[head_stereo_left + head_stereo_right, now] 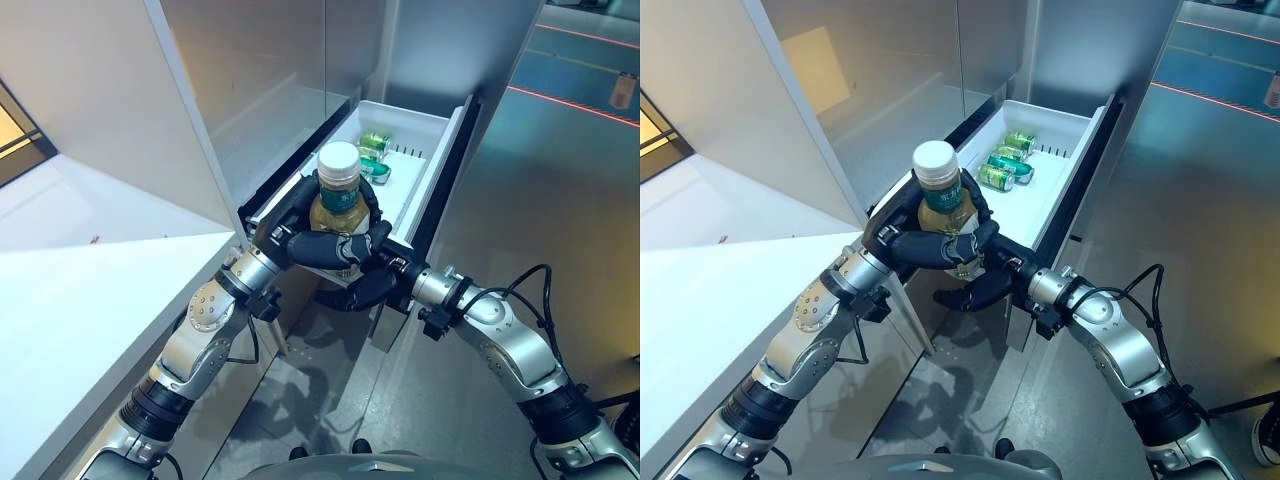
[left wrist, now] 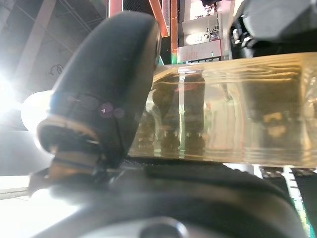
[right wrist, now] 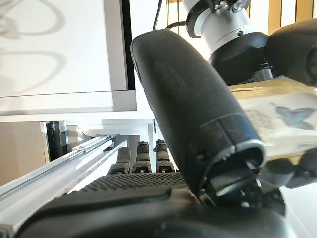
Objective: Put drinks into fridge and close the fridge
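Observation:
A bottle (image 1: 338, 196) with a white cap and amber drink stands upright above the near end of the open white fridge drawer (image 1: 441, 150). My left hand (image 1: 308, 245) is curled round its body; its wrist view shows the thumb (image 2: 109, 84) against the clear bottle (image 2: 237, 114). Under and beside the bottle's base sits my right hand (image 1: 366, 288), fingers straight, with its thumb (image 3: 193, 99) next to the label (image 3: 277, 119). Green cans (image 1: 1004, 165) lie on their sides further back in the drawer.
A white counter (image 1: 80, 300) runs along my left. A tall grey fridge panel (image 1: 230, 90) rises just left of the drawer. Grey floor (image 1: 560, 180) spreads to the right of the drawer, with a red line across its far part.

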